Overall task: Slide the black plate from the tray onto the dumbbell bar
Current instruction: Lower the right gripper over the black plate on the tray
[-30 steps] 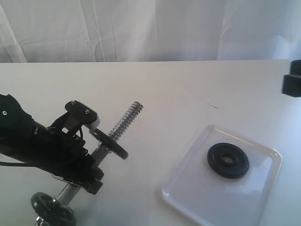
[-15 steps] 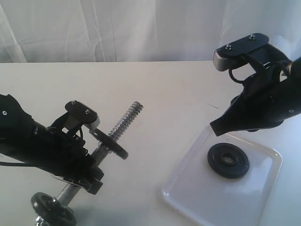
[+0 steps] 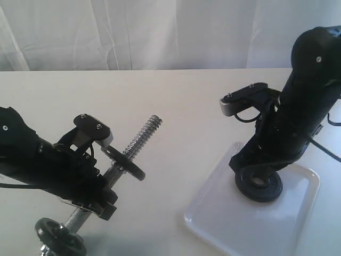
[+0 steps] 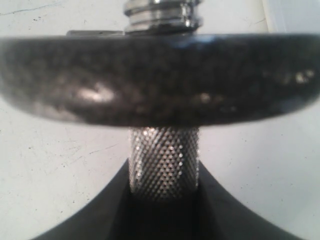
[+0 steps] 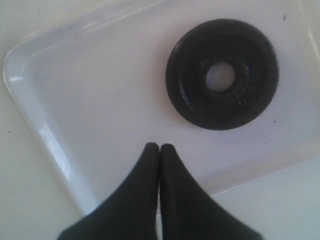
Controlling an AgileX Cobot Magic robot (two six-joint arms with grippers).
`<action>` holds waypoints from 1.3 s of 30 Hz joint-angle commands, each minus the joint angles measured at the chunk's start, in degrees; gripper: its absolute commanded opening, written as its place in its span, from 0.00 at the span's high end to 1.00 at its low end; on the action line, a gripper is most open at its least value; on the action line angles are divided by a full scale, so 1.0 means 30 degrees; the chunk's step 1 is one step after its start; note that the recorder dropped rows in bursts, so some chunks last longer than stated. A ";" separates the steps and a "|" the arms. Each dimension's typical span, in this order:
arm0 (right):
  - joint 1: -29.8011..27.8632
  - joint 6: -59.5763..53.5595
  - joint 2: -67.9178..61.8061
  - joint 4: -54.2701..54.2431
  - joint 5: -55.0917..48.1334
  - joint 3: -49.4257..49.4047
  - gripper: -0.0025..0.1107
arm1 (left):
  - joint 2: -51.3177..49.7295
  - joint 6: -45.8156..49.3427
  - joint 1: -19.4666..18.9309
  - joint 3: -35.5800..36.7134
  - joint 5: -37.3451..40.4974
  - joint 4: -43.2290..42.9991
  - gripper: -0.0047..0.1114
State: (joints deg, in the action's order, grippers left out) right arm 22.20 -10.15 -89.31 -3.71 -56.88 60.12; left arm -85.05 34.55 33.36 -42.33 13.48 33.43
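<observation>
Lying flat on a glossy white shallow rectangular tray (image 3: 224,226) (image 5: 75,90) with rounded corners, toward its far end in the exterior view: a small round matte-black iron plate (image 3: 266,192) (image 5: 222,75), raised rim and round centre hole facing up, clear of the tray's rim all round. Hanging well above the tray, not touching the plate: the right gripper (image 3: 238,162) (image 5: 160,147), black fingers pressed tip to tip, nothing between them. From the exterior camera, partly covering the plate's far edge with its black arm body. Well apart, across the white tabletop (image 3: 186,101): the left gripper (image 3: 104,184) (image 4: 164,215), clamped around the knurled middle of a short chrome steel dumbbell bar (image 3: 141,136) (image 4: 164,170) and holding it tilted, coarse threaded end pointing up toward the back of the table. Seated on that bar just above the grip: a black weight disc (image 3: 125,164) (image 4: 160,80), filling most of the left wrist view and hiding nearly all the thread behind it. Beyond that disc, bare thread out to the tip. At the bar's low end, near the front edge of the exterior view: a second black disc (image 3: 58,237). Between bar and tray, a stretch of tabletop, with a short dark mark (image 3: 241,120) further back. Behind the table, a creased white cloth backdrop (image 3: 160,32).
</observation>
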 commanded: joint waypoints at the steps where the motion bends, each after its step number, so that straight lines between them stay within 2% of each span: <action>1: 0.0021 0.0537 -0.0888 0.0139 -0.0240 0.0164 0.89 | 0.1007 0.0044 0.0009 -0.0601 -0.0766 0.1110 0.96; 2: 0.0021 0.0537 -0.0923 0.0176 -0.0194 0.0164 0.85 | 0.1007 0.0044 0.0009 -0.0601 -0.0766 0.1110 0.96; 4: 0.0021 0.0394 -0.0967 0.0275 0.0237 0.0164 0.69 | 0.1007 0.0044 0.0009 -0.0601 -0.0766 0.1110 0.96; 9: 0.0021 -0.0114 -0.0967 0.0584 0.0938 0.0164 0.18 | 0.1007 0.0044 0.0009 -0.0601 -0.0766 0.1110 0.96; 11: 0.0021 0.0019 -0.0967 0.0584 0.1150 0.0164 0.09 | 0.1007 0.0044 0.0009 -0.0601 -0.0766 0.1110 0.96; 14: 0.0021 0.1920 -0.0967 0.1016 0.1194 0.0164 0.08 | 0.1007 0.0044 0.0009 -0.0601 -0.0766 0.1110 0.96; 19: -0.0014 0.5526 -0.1016 0.3706 0.1036 0.0164 0.08 | 0.1007 0.0044 0.0009 -0.0601 -0.0766 0.1110 0.96; 27: -0.1014 0.5427 -0.2711 0.2740 0.0901 0.0755 0.08 | 0.1007 0.0044 0.0009 -0.0601 -0.0766 0.1110 0.96; 39: -0.2340 0.3385 -0.4778 0.0670 0.0975 0.1954 0.08 | 0.1007 0.0044 0.0009 -0.0601 -0.0766 0.1110 0.96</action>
State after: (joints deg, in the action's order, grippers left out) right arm 16.27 1.16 -102.68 -1.16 -54.39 65.37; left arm -85.05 34.55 33.36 -42.33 13.48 33.43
